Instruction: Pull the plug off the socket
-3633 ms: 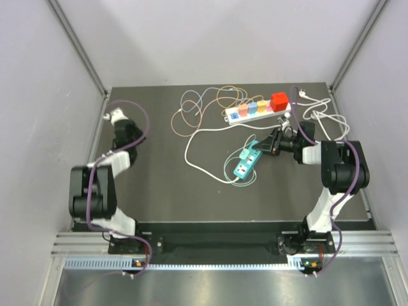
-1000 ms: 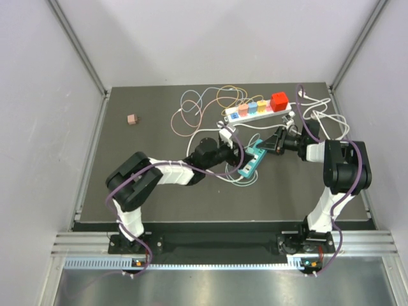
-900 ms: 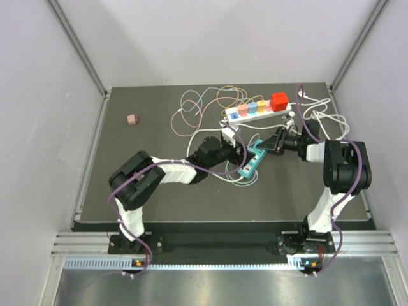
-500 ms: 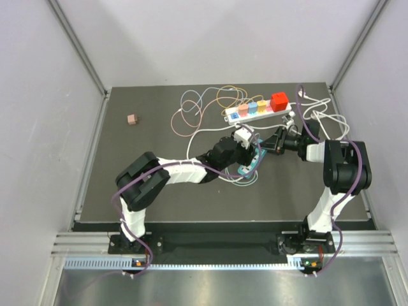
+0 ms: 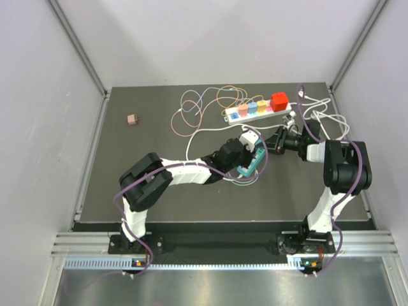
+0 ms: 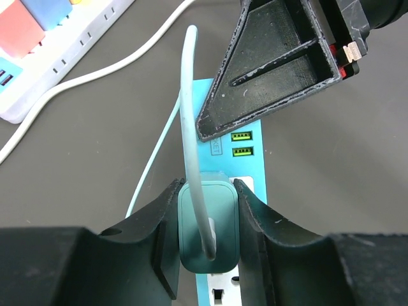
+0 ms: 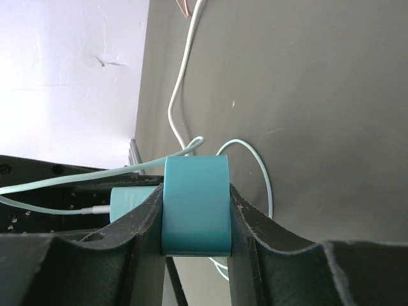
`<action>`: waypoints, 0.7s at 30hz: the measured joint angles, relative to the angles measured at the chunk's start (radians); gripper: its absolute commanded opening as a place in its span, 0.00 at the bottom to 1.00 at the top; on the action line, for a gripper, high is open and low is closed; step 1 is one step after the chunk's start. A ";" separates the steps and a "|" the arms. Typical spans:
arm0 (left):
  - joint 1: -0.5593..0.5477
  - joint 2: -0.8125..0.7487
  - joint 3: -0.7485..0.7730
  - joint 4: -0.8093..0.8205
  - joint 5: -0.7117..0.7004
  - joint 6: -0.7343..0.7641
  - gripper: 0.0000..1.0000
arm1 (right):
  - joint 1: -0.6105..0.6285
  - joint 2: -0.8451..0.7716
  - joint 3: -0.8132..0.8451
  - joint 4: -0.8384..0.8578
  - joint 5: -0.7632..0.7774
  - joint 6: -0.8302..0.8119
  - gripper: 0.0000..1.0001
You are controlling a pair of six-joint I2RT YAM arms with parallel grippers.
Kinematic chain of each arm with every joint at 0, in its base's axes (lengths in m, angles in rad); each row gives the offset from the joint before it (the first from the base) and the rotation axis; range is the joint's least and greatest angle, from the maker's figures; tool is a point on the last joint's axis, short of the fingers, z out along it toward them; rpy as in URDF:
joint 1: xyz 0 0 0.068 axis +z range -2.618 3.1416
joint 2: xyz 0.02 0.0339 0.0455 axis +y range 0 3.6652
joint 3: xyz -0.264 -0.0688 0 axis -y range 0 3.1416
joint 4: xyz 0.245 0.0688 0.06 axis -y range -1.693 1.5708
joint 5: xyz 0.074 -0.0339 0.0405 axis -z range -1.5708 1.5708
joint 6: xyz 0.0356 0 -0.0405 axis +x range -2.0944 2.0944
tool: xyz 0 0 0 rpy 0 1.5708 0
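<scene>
Two grippers are clenched; left gripper (image 6: 205, 191) grips the plug (image 6: 208, 231) between its fingers; right gripper (image 7: 195, 191) clamps the socket (image 7: 195, 220) end

1. Plug (image 6: 208, 223) prongs are hidden inside the strip (image 6: 221, 148).
2. From above, the left gripper (image 5: 248, 152) covers the plug.
3. The white strip (image 6: 70, 52) is cut off at the left wrist view's corner.

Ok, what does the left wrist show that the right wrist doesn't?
Left wrist only: the socket face of the teal power strip, the teal plug seated in it, held by the left gripper, green USB ports, the white power strip. Both: the right gripper squeezing that strip's end, the strip and teal cable.
</scene>
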 measured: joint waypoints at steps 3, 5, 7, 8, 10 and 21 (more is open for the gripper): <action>0.000 -0.013 -0.001 -0.011 0.001 -0.001 0.00 | -0.002 0.000 0.000 0.001 -0.011 0.010 0.00; -0.001 -0.031 -0.010 -0.014 0.003 -0.006 0.00 | -0.005 0.000 0.000 0.001 -0.027 0.019 0.00; -0.001 -0.050 -0.026 -0.013 0.003 -0.011 0.00 | -0.005 0.000 0.000 -0.003 -0.045 0.028 0.00; -0.001 -0.061 -0.035 -0.013 0.004 -0.016 0.00 | -0.005 -0.001 0.000 -0.006 -0.054 0.027 0.00; -0.001 -0.076 -0.051 -0.006 0.008 -0.028 0.00 | -0.004 -0.009 0.000 -0.029 -0.065 0.023 0.00; 0.015 -0.148 -0.111 0.009 0.069 -0.083 0.00 | 0.005 -0.052 0.000 -0.122 -0.093 -0.001 0.00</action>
